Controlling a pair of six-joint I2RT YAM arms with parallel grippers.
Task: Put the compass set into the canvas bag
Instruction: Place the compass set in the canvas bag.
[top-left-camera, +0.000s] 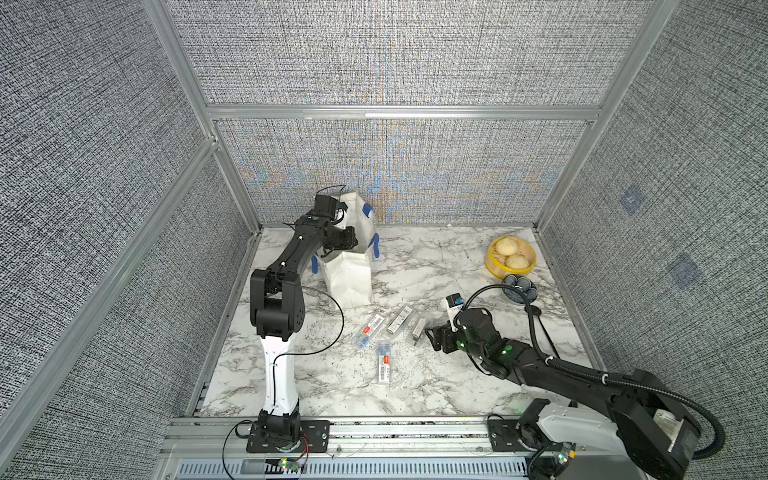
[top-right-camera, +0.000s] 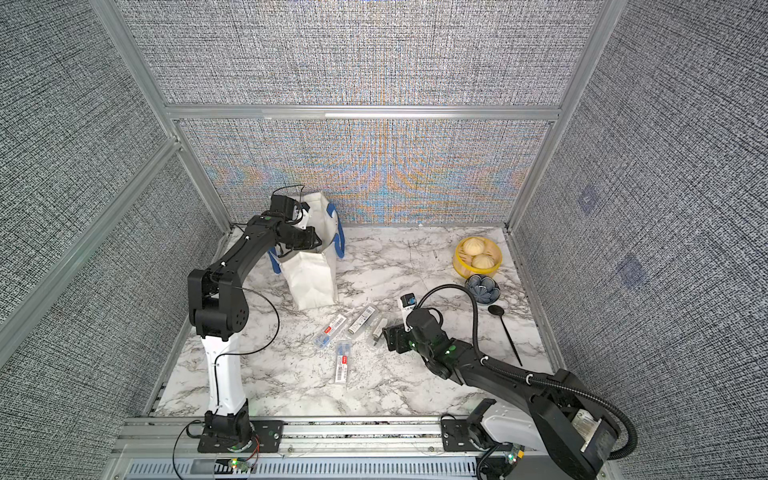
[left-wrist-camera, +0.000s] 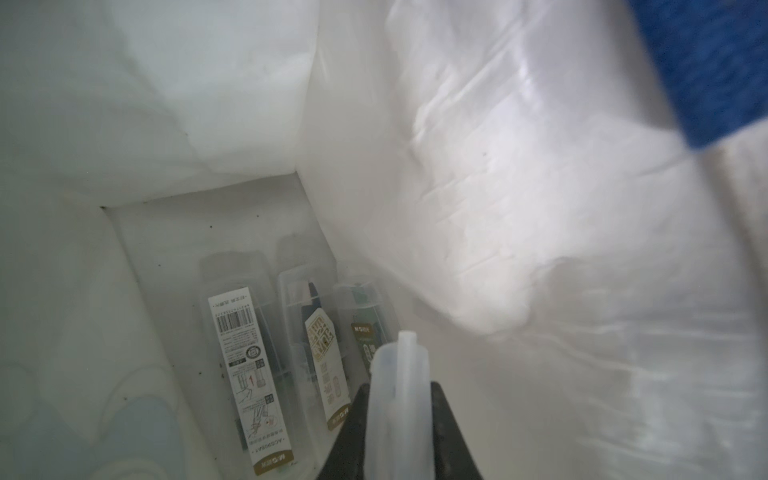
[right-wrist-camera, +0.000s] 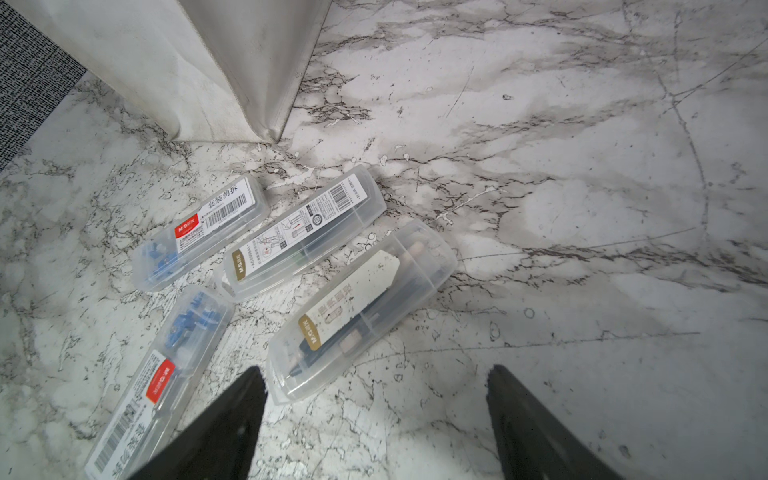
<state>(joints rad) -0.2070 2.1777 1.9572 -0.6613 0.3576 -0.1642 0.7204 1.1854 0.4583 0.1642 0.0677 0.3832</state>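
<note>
My left gripper (left-wrist-camera: 399, 386) was clamped on a clear compass case (left-wrist-camera: 399, 357), held end-down inside the canvas bag (left-wrist-camera: 498, 187) above three cases (left-wrist-camera: 249, 374) lying on its floor. I judged it best to lower further, keep off the slack fabric wall, and let go only near the bottom. My right gripper (right-wrist-camera: 376, 370) hung with jaws apart over four more cases (right-wrist-camera: 361, 307) on the marble table (right-wrist-camera: 582, 208), walled by grey woven panels (top-left-camera: 395, 54).
</note>
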